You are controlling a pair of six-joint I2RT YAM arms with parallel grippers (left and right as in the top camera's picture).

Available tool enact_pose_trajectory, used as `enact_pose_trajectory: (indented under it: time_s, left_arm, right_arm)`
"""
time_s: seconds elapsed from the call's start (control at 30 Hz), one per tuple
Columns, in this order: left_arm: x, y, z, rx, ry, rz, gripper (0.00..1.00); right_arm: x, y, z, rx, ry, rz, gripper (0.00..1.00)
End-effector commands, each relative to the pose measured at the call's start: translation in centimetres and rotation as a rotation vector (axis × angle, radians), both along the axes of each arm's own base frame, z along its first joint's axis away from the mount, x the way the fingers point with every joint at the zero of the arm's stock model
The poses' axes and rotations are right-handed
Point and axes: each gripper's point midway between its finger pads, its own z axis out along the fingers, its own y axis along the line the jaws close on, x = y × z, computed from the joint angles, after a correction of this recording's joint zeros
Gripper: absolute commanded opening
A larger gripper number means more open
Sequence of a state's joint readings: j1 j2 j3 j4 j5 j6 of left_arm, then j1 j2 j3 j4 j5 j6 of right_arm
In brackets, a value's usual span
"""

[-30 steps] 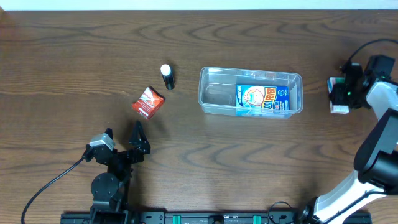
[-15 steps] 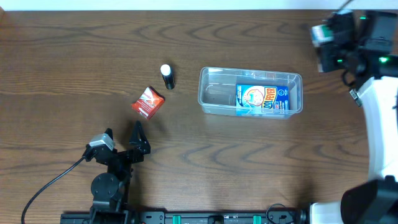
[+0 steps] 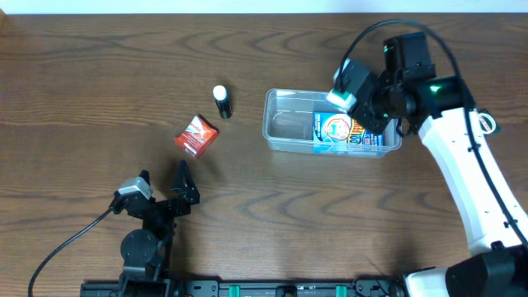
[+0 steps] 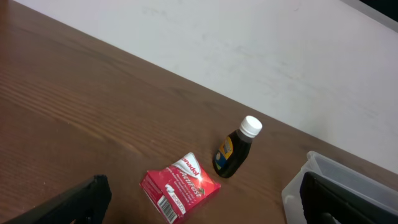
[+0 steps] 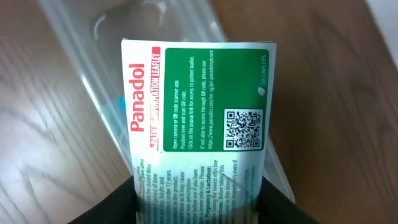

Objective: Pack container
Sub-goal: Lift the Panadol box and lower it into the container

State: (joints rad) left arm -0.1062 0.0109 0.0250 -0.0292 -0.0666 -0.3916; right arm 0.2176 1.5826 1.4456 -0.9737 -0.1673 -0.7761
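The clear plastic container [image 3: 285, 128] lies right of the table's middle with a blue box [image 3: 334, 132] inside its right half. My right gripper [image 3: 360, 95] is opening around a white-and-green Panadol box [image 5: 199, 124] and has it above the container's right half; the tub [image 5: 93, 56] shows below the box in the right wrist view. My left gripper [image 3: 161, 186] is open and empty near the front left. A red box [image 3: 195, 135] and a small dark bottle with a white cap [image 3: 222, 101] lie left of the container; both show in the left wrist view, the box [image 4: 180, 190] and the bottle [image 4: 236, 149].
The container's left corner [image 4: 311, 171] shows at the right edge of the left wrist view. A black cable [image 3: 66, 247] runs from the left arm's wrist toward the front left. The table's far edge [image 3: 247, 11] meets a white surface.
My right arm has swung from the far right edge of the table leftward, carrying the Panadol box over the container. The left arm has not moved.
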Motion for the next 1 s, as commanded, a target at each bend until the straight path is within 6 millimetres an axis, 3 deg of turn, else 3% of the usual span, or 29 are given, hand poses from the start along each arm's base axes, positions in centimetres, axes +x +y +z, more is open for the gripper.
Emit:
enact_pose_trajectory:
  time_s: [0.0, 0.33, 0.5, 0.77, 0.97]
  left_arm:
    - [-0.1, 0.6, -1.7, 0.024, 0.049, 0.030, 0.98]
    - [-0.1, 0.6, -1.7, 0.024, 0.049, 0.030, 0.98]
    - [-0.1, 0.6, -1.7, 0.024, 0.049, 0.030, 0.98]
    - [-0.1, 0.6, -1.7, 0.024, 0.049, 0.030, 0.98]
    - [-0.1, 0.6, -1.7, 0.024, 0.049, 0.030, 0.98]
  right_arm:
    - [-0.7, 0.1, -2.1, -0.057, 0.018, 0.131, 0.49]
    - [-0.9, -0.1, -5.3, -0.112, 0.009, 0.242, 0.54]
    - [0.4, -1.3, -6.7, -0.174, -0.036, 0.217, 0.50]
    - [1.0, -1.5, -6.7, -0.146, -0.047, 0.156, 0.51]
    - [3.7, -1.7, -5.2, -0.039, -0.116, -0.069, 0.54]
